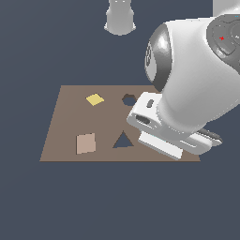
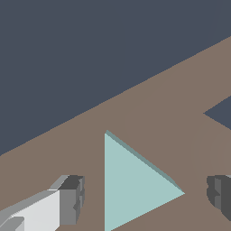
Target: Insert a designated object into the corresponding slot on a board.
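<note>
Wrist view alone shows the teal triangular block: a flat, pale prism with a darker slanted edge, lying on the brown board between the two dark fingertips. The gripper stands open, its fingers apart from the block on either side. A dark corner at the edge of this picture may be a cut-out.

The exterior view hides the block behind the arm's white wrist, but shows the triangular slot, the hexagonal cut-out, a yellow square block and a pink block.
</note>
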You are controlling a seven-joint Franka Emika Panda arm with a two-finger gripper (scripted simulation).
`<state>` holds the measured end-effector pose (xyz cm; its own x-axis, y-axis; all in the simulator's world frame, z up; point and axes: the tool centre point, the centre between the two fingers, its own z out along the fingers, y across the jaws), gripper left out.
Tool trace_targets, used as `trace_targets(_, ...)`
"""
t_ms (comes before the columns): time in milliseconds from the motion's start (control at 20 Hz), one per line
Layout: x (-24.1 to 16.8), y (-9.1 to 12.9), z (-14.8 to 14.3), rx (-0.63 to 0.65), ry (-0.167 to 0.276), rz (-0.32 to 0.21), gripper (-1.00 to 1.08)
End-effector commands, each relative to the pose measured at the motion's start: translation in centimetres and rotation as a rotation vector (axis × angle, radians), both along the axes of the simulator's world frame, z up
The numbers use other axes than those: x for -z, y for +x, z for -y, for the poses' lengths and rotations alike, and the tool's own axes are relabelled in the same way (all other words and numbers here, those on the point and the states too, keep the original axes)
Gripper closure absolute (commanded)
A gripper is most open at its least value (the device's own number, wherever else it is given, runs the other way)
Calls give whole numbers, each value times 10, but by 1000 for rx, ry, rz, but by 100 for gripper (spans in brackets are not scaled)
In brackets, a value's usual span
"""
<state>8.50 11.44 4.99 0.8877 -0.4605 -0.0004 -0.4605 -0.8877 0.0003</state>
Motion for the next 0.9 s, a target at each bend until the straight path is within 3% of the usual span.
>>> trace_targets(0, 0, 0, 0, 0, 0, 0, -92)
trace_targets(450, 20, 1, 0, 2, 0, 0, -92)
trace_targets(500, 20, 1, 0, 2, 0, 0, 108)
trace_targets(850, 20, 1, 0, 2, 0, 0, 108)
